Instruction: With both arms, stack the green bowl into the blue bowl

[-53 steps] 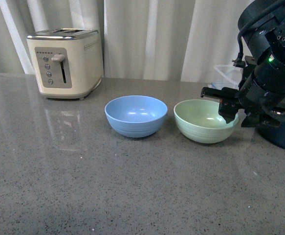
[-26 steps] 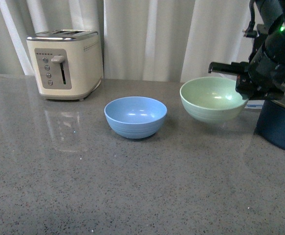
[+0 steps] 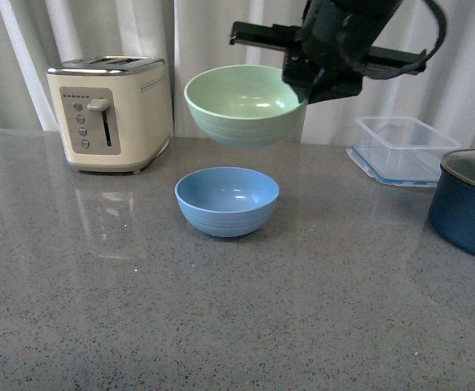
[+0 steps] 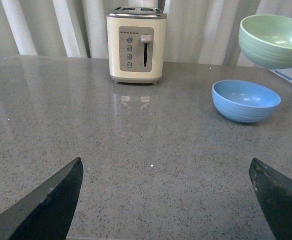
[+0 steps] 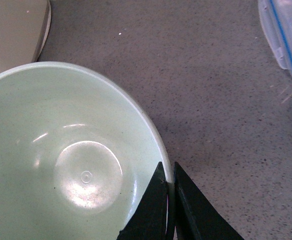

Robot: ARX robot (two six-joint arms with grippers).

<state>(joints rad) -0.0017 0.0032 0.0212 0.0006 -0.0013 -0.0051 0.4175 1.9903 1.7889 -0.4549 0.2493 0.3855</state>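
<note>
1. The green bowl (image 3: 244, 106) is held in the air by the right claw (image 3: 296, 88), well clear of the table (image 3: 221, 326).
2. The right claw is clamped on the bowl's rim. In the right wrist view its fingers (image 5: 148, 215) are seen pinching the wall, one inside the bowl and one outside.
3. The green bowl is carried upright, mouth up, and reaches out from the claw toward the robot's left.
4. The blue bowl (image 3: 226, 199) stands upright on the table, below the right claw and slightly to its left. It lies roughly under the green bowl, with a clear gap between the two.
5. The left claw (image 4: 165, 190) is seen only in its own wrist view. Its fingers are spread wide apart over bare table, with nothing between them.
6. Ahead of the left claw and off to its right, both bowls are seen well away from it. The toaster (image 4: 135, 45) stands straight ahead at the back.
7. To the right of the right claw and lower down, a clear container (image 3: 404, 147) and a navy pot (image 3: 469, 204) rest on the table.
</note>
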